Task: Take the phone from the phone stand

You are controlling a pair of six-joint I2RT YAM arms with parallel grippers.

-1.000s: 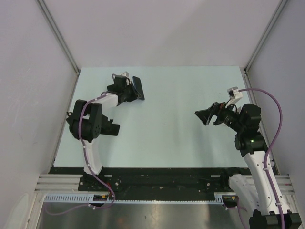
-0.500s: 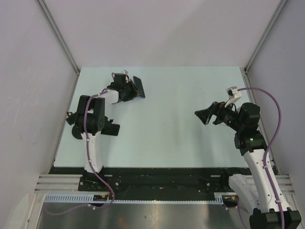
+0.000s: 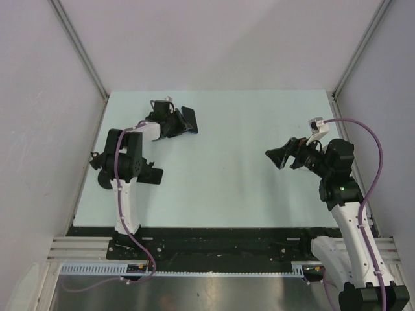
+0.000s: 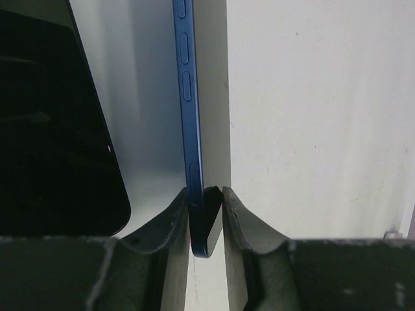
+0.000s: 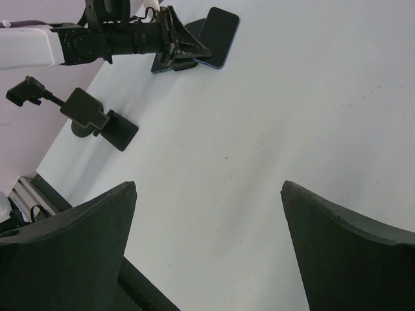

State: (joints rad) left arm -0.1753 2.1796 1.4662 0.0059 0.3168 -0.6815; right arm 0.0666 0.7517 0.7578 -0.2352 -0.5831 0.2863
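Observation:
The phone (image 3: 189, 119) is a blue-edged slab with a dark face, at the far left of the table. In the left wrist view the phone (image 4: 188, 97) shows edge-on, its near end between my left gripper (image 4: 205, 189) fingers. The left finger (image 4: 170, 217) touches it; a thin gap shows at the right finger, so the jaws stand slightly open. From above, the left gripper (image 3: 176, 122) is low beside the phone. The black phone stand (image 3: 150, 175) sits empty near the left arm. My right gripper (image 3: 277, 157) hovers wide open and empty over the right side.
The right wrist view shows the phone (image 5: 219, 29) far off, the phone stand (image 5: 97, 120) nearer, and the right gripper (image 5: 207, 184) over bare table. A dark glossy shape (image 4: 52, 129) fills the left of the left wrist view. Grey walls enclose the table.
The left arm has lowered slightly beside the phone, and its jaws have opened from fully shut to a slight gap. The right arm has not moved.

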